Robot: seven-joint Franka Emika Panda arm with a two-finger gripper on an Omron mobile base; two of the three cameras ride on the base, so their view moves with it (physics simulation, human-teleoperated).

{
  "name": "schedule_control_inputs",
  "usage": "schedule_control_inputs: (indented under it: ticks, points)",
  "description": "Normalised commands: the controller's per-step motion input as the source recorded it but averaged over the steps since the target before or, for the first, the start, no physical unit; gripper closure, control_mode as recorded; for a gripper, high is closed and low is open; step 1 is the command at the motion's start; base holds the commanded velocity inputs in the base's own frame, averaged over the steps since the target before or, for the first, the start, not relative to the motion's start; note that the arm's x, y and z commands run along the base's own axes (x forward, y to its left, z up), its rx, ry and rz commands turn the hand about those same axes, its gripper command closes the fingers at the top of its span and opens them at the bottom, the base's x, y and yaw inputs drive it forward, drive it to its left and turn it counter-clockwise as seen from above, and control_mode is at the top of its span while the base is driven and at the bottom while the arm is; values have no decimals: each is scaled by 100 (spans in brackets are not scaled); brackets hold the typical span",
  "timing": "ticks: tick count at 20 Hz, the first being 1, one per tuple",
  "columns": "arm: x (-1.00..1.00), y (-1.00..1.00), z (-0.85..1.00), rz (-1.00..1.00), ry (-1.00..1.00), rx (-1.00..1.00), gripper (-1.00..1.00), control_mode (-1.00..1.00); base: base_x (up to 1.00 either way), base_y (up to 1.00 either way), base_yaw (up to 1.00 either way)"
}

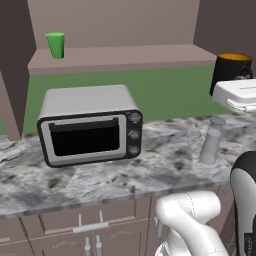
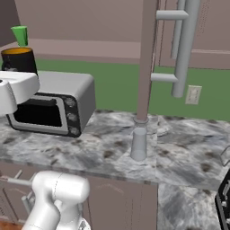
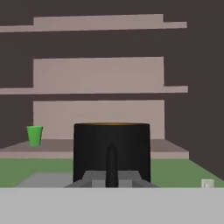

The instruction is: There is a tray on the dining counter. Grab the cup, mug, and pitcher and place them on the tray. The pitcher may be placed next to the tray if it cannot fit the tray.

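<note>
One round black mug (image 1: 231, 71) with orange inside, up in the air, pinched by the gripper (image 3: 111, 173). One shiny green cup (image 1: 55, 45) on the shelf. One see-through grey pitcher (image 1: 212, 140) on the speckled stone counter (image 1: 100, 175).

The black mug (image 3: 111, 151) stands upright dead ahead of the gripper (image 3: 111, 168), its orange inside showing as a thin line at the rim, and its dark handle (image 3: 111, 164) rises against the mug's front wall with the jaws closed on it. Left of the mug and farther back, the green cup (image 3: 34, 135) stands on a pale shelf (image 3: 52, 146), well apart from the mug. Above the mug, two more pale shelves (image 3: 98, 89) cross the dark wall.
</note>
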Motion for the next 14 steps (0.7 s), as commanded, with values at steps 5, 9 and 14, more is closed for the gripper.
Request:
schedule_control_inputs:
  ticks: [5, 9, 14]
  points:
    - [0, 0, 0, 0, 0, 0, 100, 100, -60, 0, -10]
    - [0, 0, 0, 0, 0, 0, 100, 100, -68, 14, -11]
    - [0, 0, 0, 0, 0, 0, 100, 100, -73, 27, -6]
